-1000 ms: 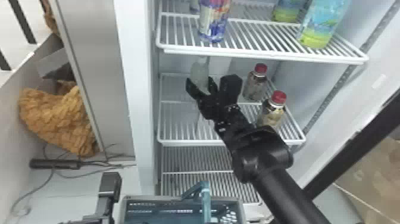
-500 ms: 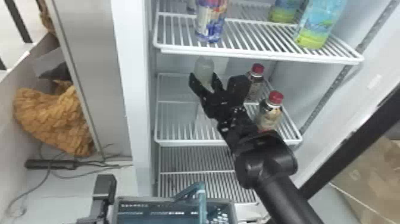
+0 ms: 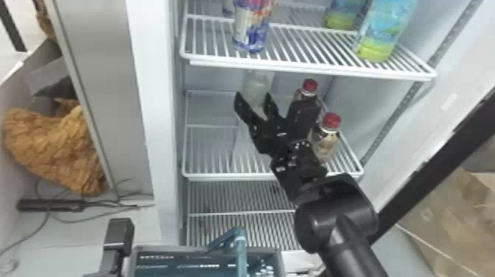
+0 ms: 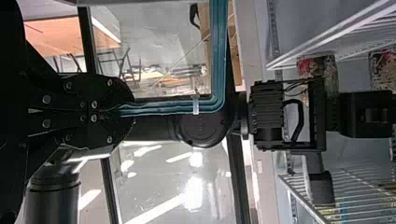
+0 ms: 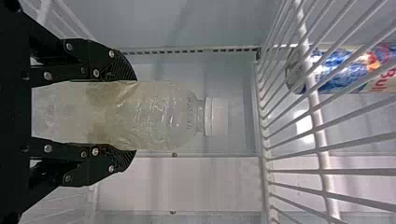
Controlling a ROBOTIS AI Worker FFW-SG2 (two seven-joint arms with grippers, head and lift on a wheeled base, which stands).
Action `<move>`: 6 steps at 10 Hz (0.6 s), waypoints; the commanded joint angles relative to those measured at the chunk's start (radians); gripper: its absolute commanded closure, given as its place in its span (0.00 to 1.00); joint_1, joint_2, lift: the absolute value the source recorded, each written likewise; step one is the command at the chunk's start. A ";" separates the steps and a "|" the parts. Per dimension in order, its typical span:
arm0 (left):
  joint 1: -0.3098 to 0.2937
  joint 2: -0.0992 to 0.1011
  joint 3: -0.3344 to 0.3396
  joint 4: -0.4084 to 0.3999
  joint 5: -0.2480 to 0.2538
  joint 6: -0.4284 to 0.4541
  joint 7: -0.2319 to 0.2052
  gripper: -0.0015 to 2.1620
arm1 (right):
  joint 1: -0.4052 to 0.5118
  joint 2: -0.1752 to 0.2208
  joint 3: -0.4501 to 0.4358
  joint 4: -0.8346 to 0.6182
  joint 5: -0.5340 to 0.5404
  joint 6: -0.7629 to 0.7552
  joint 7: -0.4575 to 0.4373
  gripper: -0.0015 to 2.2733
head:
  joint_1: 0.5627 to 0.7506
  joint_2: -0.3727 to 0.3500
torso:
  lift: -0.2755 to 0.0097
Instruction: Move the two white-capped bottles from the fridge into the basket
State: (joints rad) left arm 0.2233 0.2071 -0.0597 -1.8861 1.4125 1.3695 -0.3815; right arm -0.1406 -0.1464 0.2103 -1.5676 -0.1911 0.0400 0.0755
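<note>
In the head view my right gripper [image 3: 254, 105] is inside the fridge, its fingers on either side of a pale bottle [image 3: 256, 86] on the middle level. In the right wrist view the right gripper [image 5: 126, 115] is shut on this bottle's body [image 5: 161, 114]; its white cap [image 5: 216, 115] points away from the fingers. At the head view's bottom is the teal basket [image 3: 173, 252], beside a black part of my left arm [image 3: 118, 235]. The left wrist view has my left gripper [image 4: 116, 110] shut on the basket's handle [image 4: 218, 60].
Two red-capped bottles [image 3: 326, 138] stand close to the right arm. Just above the held bottle runs the upper wire shelf [image 3: 305, 68], with a can [image 3: 252, 27] and blue-green bottles [image 3: 385, 29]. The fridge's left wall [image 3: 156, 121] borders the opening.
My right gripper and the pale bottle have shifted right together relative to the shelves, closer to the red-capped bottles. The head view itself has drifted slightly.
</note>
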 commanded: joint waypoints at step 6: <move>0.005 -0.002 0.006 0.000 -0.001 0.000 0.000 0.53 | 0.234 -0.028 -0.063 -0.380 -0.036 0.186 0.027 0.34 | 0.70 0.20 | 0.05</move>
State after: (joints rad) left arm 0.2282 0.2054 -0.0538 -1.8861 1.4120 1.3695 -0.3820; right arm 0.0730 -0.1727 0.1557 -1.9173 -0.2195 0.2082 0.1031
